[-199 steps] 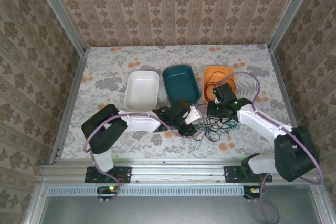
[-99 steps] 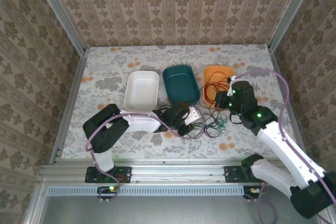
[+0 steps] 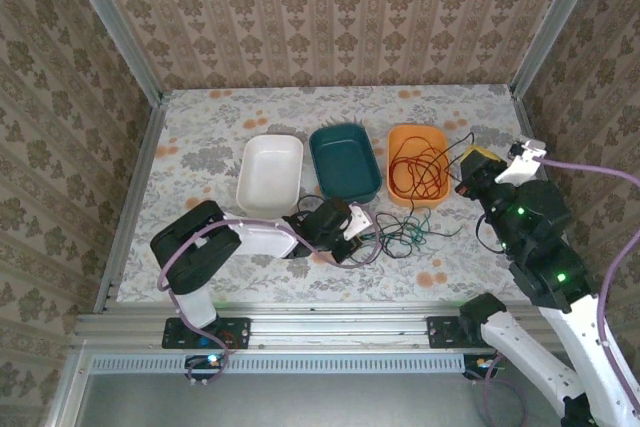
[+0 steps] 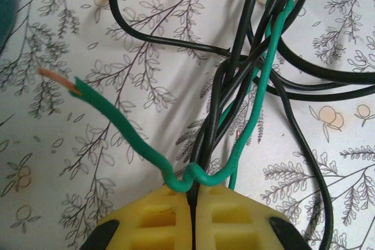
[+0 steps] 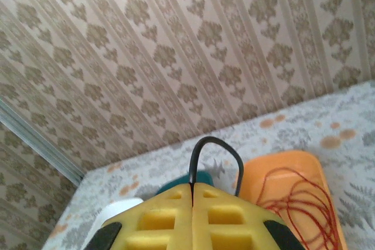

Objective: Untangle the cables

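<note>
The red cable point(image 3: 415, 169) lies coiled in the orange tray point(image 3: 400, 137); it also shows in the right wrist view as red cable point(image 5: 299, 197). The green cable point(image 3: 418, 237) and the black cable point(image 3: 395, 244) lie tangled on the table in front of the trays. My left gripper point(image 3: 352, 240) sits low at the tangle's left edge. In its wrist view the left gripper point(image 4: 193, 188) is shut on black cable strands point(image 4: 214, 115), with the green cable point(image 4: 258, 98) kinked across its tips. My right gripper point(image 3: 470, 175) is raised to the right; the right gripper point(image 5: 192, 187) is shut on a black cable loop point(image 5: 217, 143).
A white tray point(image 3: 270, 172) and a teal tray point(image 3: 343, 160) stand side by side left of the orange one. The green cable's stripped copper end point(image 4: 58, 80) points left on the flowered tablecloth. Patterned walls enclose the table on three sides.
My right arm has lifted and swung right, away from the tangle, drawing the black cable with it. My left gripper has shut on the strands at the tangle.
</note>
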You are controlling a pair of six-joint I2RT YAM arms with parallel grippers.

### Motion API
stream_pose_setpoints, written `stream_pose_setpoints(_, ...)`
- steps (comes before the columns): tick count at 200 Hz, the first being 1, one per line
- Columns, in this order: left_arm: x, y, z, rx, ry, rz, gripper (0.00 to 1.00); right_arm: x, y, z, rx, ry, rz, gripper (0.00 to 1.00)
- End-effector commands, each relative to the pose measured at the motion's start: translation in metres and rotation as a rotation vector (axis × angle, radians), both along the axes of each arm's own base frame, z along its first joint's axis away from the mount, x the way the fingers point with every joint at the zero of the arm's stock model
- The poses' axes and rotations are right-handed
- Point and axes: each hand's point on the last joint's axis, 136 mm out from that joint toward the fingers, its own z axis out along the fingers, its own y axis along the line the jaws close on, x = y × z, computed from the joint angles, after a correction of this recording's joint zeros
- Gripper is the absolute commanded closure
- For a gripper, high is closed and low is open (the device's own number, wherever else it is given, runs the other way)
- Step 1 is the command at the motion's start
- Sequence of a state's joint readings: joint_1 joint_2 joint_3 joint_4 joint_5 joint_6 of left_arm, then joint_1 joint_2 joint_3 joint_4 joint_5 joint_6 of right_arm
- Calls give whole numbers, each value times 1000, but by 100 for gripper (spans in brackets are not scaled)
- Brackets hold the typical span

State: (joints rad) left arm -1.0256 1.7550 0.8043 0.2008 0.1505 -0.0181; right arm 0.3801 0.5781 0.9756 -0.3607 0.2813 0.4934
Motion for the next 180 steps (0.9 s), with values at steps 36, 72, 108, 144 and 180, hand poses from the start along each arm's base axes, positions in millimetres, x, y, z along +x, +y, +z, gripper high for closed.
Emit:
stream_pose_setpoints(36,-3,39,-33,124,57,101,100,-33,-6,107,7,-329,28,96)
stream_pose_setpoints(72,-3,45,-35,133,57,112,82,-53,-28,149,-73,-430,-81,97)
stream_pose_setpoints(108,-3,46,-35,131,62,115,69,-55,-39,159,-138,-413,-148,96)
stream_pose_setpoints(144,-3,43,-32,124,58,103,64,-11,-20,66,-126,-114,-91,95)
stream_pose_setpoints(180,-3,43,-31,123,55,101,62,15,2,-103,-2,349,-50,81)
